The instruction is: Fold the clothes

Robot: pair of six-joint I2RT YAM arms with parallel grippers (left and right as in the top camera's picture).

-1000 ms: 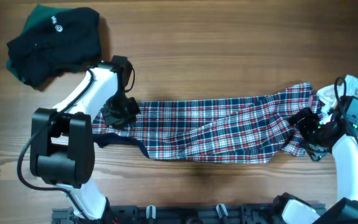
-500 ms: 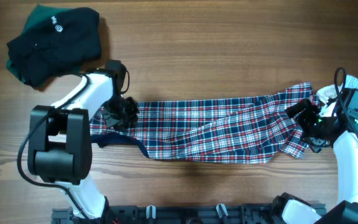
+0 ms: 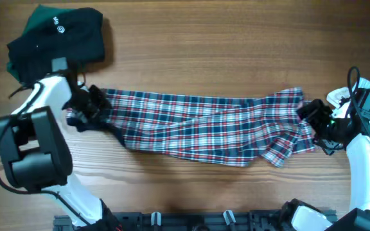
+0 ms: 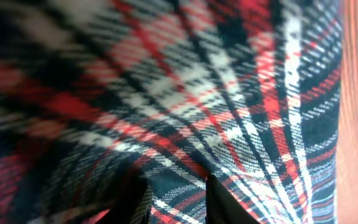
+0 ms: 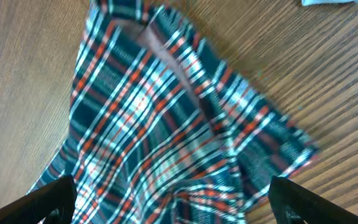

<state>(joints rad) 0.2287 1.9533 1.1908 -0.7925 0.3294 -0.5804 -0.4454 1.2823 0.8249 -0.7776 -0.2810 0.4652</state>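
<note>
Evidently the left gripper (image 3: 93,107) was clenched on the left end of the plaid garment (image 3: 198,125), stretched lengthwise across the wooden table (image 3: 204,51), probably to pull it flat for folding, while the right gripper (image 3: 310,114) hung released, jaws wide, over its rumpled right end.

Red, white and navy plaid fabric garment (image 3: 204,125), navy trim; crumpled dark green cloth (image 3: 53,42), small white print; brown wood-grain tabletop (image 3: 236,45).

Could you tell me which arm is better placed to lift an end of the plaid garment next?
Probably left. The left gripper pinches the plaid garment at its left end; the right gripper hangs open over the other end, holding nothing.
</note>
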